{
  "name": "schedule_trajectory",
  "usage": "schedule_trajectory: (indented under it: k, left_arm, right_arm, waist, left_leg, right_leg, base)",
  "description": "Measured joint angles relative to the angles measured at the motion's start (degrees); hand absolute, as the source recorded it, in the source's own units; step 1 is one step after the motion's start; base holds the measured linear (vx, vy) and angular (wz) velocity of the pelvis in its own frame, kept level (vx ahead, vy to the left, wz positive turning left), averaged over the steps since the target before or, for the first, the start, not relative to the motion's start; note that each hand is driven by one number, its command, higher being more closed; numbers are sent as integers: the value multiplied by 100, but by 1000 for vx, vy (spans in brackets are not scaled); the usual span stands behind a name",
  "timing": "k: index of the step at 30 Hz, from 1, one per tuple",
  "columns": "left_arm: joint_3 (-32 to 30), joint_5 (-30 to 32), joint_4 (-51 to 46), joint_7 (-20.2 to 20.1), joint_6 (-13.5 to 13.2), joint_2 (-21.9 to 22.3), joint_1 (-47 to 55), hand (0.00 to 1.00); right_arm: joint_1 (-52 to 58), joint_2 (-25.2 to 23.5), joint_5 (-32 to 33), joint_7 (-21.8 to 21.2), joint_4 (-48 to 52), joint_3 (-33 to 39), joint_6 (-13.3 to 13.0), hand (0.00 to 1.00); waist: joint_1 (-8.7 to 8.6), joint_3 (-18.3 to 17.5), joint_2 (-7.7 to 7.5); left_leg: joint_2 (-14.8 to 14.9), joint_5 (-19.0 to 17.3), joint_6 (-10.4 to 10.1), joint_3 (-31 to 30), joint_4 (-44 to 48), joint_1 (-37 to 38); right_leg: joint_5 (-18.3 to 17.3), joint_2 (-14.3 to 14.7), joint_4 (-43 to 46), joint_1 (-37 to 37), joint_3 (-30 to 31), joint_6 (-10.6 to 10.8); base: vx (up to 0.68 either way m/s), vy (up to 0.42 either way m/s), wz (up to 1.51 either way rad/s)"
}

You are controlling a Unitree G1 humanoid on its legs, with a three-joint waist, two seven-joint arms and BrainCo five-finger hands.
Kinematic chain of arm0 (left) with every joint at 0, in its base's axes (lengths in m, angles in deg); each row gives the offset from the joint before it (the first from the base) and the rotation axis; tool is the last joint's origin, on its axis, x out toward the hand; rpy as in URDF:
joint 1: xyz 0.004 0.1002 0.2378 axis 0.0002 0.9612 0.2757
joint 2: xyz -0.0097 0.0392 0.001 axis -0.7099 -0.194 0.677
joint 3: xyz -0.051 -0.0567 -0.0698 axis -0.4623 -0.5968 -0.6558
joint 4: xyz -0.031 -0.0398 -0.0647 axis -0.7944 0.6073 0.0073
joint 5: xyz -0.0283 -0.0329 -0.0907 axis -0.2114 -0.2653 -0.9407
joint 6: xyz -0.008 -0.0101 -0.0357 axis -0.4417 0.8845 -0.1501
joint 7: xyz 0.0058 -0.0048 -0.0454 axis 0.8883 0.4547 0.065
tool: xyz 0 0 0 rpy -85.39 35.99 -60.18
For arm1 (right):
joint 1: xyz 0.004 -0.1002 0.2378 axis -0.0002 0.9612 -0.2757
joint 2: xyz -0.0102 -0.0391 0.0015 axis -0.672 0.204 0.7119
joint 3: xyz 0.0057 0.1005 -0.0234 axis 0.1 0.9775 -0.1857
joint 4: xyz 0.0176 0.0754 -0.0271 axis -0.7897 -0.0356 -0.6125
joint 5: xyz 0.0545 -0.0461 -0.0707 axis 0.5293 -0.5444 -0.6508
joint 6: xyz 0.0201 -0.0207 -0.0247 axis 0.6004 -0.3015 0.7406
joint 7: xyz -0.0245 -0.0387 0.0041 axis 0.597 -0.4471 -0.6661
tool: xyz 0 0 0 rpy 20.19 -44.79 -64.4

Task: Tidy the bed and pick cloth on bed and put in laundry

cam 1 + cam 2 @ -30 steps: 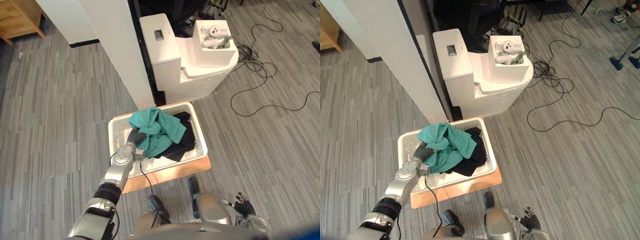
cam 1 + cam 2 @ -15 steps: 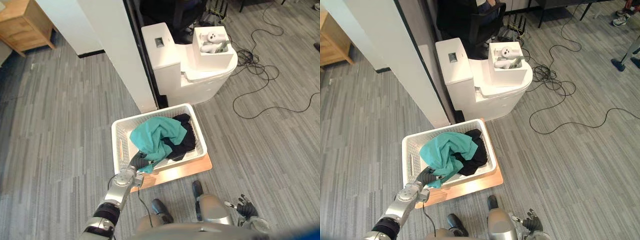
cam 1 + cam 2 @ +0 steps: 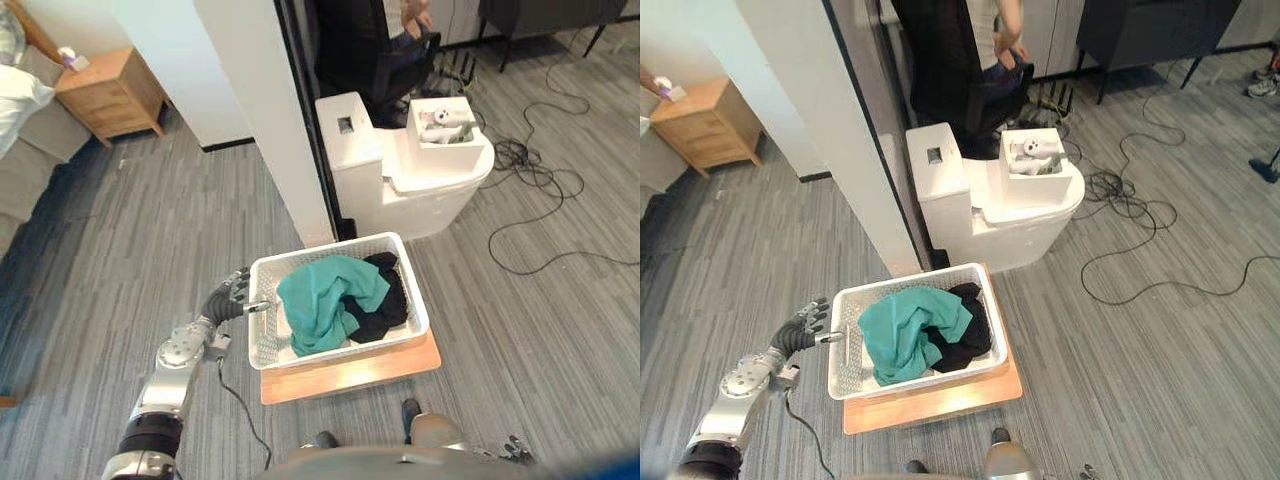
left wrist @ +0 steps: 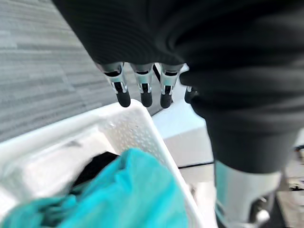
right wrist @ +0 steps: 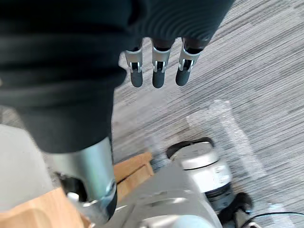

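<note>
laundry basket point(image 3: 262, 325), white and perforated, on a low wooden board point(image 3: 350, 372) on the grey plank floor point(image 3: 120, 250). a teal cloth point(image 3: 330, 300) lies crumpled in a loose heap inside the basket, over its middle and left part, with folds rising level with the rim. a black cloth point(image 3: 385, 300) lies beside it and partly under it, against the basket's right wall.

behind the basket stands a white pillar point(image 3: 265, 110), its foot just behind the middle of the basket's far rim. to the right of the pillar is a white moulded unit point(image 3: 400, 185) with a white open box point(image 3: 447, 125) of pale items on top. black cables point(image 3: 540, 200) loop over the floor to the right. a person point(image 3: 1008, 25) sits in a black chair point(image 3: 950, 70) behind the unit. a wooden nightstand point(image 3: 110, 92) stands far left, next to the edge of a bed point(image 3: 20, 100).

left hand point(image 3: 228, 293): fingers spread and straight, holding nothing, just outside the basket's left rim; whether a fingertip touches the rim cannot be told. in the left wrist view its fingertips point(image 4: 145, 97) hang above the rim, with the teal cloth below.

right hand point(image 5: 158, 71): fingers straight and relaxed, empty, hanging low over the floor at the robot's right side.
</note>
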Motion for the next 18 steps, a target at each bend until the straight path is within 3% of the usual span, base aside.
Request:
schedule_trajectory:
  k: [5,8,10,15,18]
  left_arm:
    - [-264,-838,-445,66,28,112,241,0]
    - [-681,-1619,-479,499,258,525,608,0]
    - [-720,-1789,-383,478,354,832,917,0]
    - [-805,-1997,1049,360,482,1687,1672,0]
    - [-1119,-1870,2030,349,308,2081,2052,0]
  right_arm:
    - [252,-53,-4,-9,79,157,-42,0]
    - [353,-69,-6,-35,107,203,-32,0]
    - [384,-117,-5,-91,107,226,4,0]
    - [365,-426,0,-170,134,178,-48,0]
    - [353,-510,-5,-195,142,128,-99,0]
  waist:
    - [147,-214,-31]
    - [216,-279,-95]
    - [297,-333,-143]
    - [552,-427,-309]
    - [704,-528,-427]
  left_leg:
    - [-18,29,18,-71,-113,61]
    - [-30,51,19,-162,-179,148]
    - [-39,50,20,-233,-179,138]
    - [-39,14,-1,-340,-170,246]
    - [-38,-31,-15,-356,-180,309]
  right_leg:
    - [-2,1,-66,119,-75,-2]
    - [-13,-6,-124,254,-153,10]
    - [-22,-21,-158,298,-233,19]
    - [-92,-36,-190,487,-366,24]
    - [-156,-45,-187,541,-407,31]
  base:
    - [-44,-1,8]
    - [-9,7,12]
    - [18,11,20]
    - [33,7,15]
    - [11,-3,7]
